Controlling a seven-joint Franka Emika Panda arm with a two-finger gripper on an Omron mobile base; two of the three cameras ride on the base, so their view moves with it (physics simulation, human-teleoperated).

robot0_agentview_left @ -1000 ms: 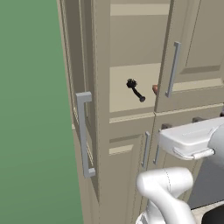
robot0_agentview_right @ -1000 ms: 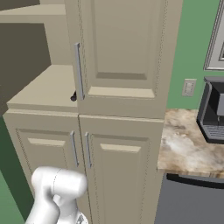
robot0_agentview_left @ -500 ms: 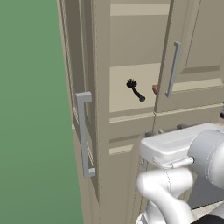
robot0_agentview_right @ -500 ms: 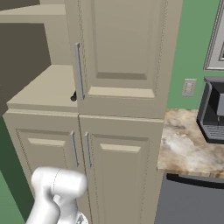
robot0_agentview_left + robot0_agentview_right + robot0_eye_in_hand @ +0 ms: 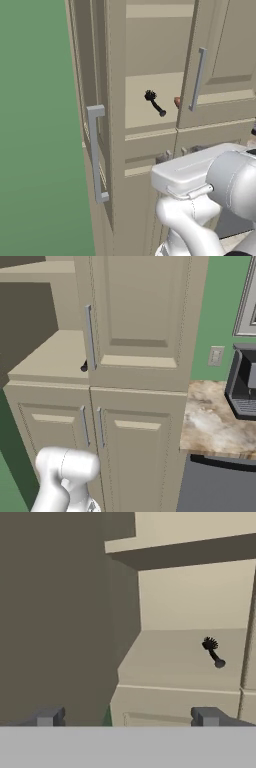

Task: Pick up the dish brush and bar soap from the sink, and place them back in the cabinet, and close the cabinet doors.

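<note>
Dish brush (image 5: 154,102) lies on the cabinet (image 5: 145,107) shelf beside the bar soap (image 5: 177,102) — gripper (image 5: 127,716) spread wide, empty

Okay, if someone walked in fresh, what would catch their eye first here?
The black dish brush lying on the open shelf of the tall beige cabinet, with the pinkish bar soap just beside it. The hand hangs open before that shelf, holding nothing.

Green wall (image 5: 35,125), marble counter (image 5: 212,418), coffee machine (image 5: 243,383), wall outlet (image 5: 216,356).
</note>
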